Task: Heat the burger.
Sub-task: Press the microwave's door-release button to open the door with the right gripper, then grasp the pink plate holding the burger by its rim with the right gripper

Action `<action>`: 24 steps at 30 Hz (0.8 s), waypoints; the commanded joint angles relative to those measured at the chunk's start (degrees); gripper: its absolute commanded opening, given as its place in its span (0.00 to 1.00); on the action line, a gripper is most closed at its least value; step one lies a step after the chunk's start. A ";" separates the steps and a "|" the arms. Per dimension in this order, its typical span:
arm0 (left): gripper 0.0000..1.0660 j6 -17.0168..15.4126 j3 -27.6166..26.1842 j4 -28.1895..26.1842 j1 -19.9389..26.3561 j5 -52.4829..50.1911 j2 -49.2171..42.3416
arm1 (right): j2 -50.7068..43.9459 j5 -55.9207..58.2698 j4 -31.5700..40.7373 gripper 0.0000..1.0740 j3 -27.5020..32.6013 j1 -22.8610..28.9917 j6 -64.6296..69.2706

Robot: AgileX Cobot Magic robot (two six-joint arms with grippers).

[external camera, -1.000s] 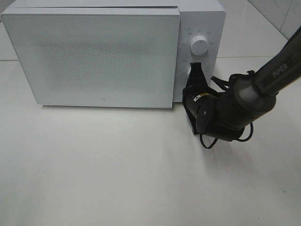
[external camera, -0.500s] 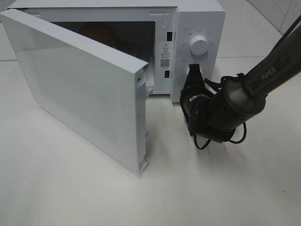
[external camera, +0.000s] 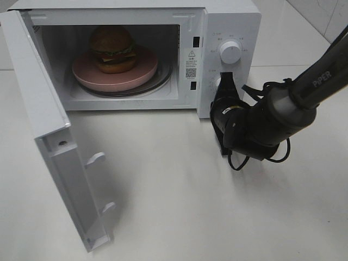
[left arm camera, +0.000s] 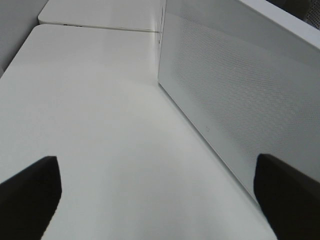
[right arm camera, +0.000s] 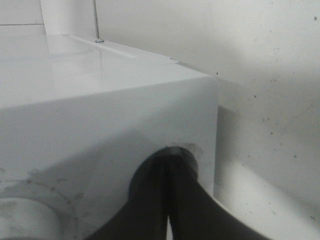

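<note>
Two hands, two states: the right hand [external camera: 225, 82] has its fingers pressed together, tip against the lower control [external camera: 219, 84] of the microwave [external camera: 228, 22]; the left hand [left arm camera: 157, 192] is spread wide and empty. The burger [external camera: 112, 49] sits on a pink plate [external camera: 87, 77] inside the cavity, leftward of the right hand. The door [external camera: 65, 163] stands wide open, its outer face just beside the left hand, so that arm looks better placed to shut it.

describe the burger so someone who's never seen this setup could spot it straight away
Find the white microwave at the back, its door standing wide open. Inside lies a wide pink plate, and the burger sits on it. It is the small brown domed stack with layered filling, unlike the flat plate.
</note>
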 commanded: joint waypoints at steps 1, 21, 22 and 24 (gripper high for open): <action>0.94 0.00 0.23 -0.11 0.11 -0.46 -1.26 | -3.04 -11.63 -6.30 0.00 -1.89 -2.12 1.43; 0.94 0.00 0.23 -0.11 0.11 -0.46 -1.26 | -13.24 25.04 -14.67 0.00 8.02 -2.12 -14.21; 0.94 0.00 0.23 -0.11 0.11 -0.46 -1.26 | -13.24 25.04 -14.67 0.00 8.02 -2.12 -14.21; 0.94 0.00 0.23 -0.11 0.11 -0.46 -1.26 | -15.36 28.53 -19.02 0.00 8.19 -2.12 -19.71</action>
